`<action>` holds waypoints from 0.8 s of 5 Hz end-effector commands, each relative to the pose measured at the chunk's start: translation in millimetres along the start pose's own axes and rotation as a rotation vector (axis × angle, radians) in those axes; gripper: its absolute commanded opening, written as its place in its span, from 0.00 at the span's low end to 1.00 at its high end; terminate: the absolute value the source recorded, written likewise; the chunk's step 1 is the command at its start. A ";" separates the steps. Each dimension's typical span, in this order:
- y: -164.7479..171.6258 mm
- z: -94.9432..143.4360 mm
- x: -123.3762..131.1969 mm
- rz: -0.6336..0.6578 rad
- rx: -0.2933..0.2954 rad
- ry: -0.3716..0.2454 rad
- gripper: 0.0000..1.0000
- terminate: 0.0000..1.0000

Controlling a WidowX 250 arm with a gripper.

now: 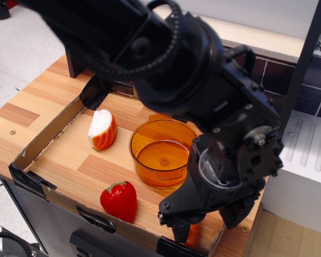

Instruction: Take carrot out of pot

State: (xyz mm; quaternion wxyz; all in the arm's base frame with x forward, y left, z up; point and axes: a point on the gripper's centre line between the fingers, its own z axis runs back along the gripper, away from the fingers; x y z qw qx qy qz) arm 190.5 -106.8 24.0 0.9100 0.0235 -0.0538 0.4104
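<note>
Item: carrot removal from pot, late stage, carrot already outside the pot.

The pot (161, 151), translucent orange, sits at frame centre inside the cardboard tray (38, 148) and looks empty, its bare bottom showing. The gripper (188, 227) hangs at lower centre-right, just beside the tray's front right corner. A sliver of orange, probably the carrot (194, 234), shows beside its dark fingers (179, 231), largely hidden. Whether the fingers grip it or have let go cannot be told. Judged done: extraction from the pot. Judged left: confirming release and clearing the arm. Also present: striped wedge (102, 129), left of the pot; strawberry (119, 200), below the pot, apart from it. Markings: no brand, label or legible writing visible.
</note>
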 end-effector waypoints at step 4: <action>5.5 114.8 37.8 0.122 -0.164 0.090 1.00 1.00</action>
